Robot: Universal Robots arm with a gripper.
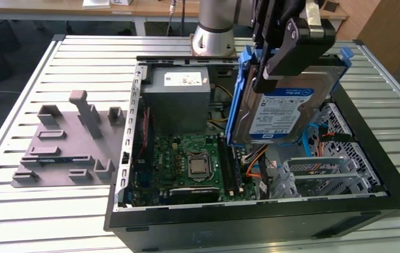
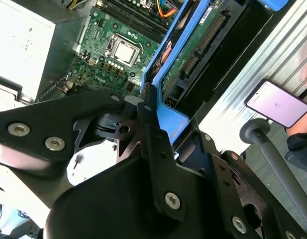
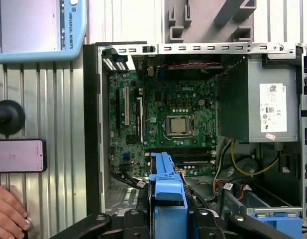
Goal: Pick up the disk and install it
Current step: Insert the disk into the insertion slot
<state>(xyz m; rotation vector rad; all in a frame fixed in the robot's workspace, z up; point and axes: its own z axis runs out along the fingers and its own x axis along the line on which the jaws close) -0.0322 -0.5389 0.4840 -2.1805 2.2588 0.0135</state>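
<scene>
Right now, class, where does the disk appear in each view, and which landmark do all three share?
Exterior view: the disk hangs tilted over the open case, label showing.
Second wrist view: its blue rail and green underside, beside the motherboard.
First wrist view: its blue rail, edge-on before the motherboard.
Shared landmark: the processor.

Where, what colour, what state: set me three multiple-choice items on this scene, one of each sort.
1. The flat silver-metal hard drive with a blue-and-white label is: A on the floor; B held above the open black computer case; C fully seated inside the case.
2. Its plastic side rails are: A blue; B red; C yellow.
3. The black hand is: A open; B away from the drive; C shut on the drive.
Key: B, the exterior view shows it raised over the case; A, blue edges frame it; C, it clamps the rail.
</scene>
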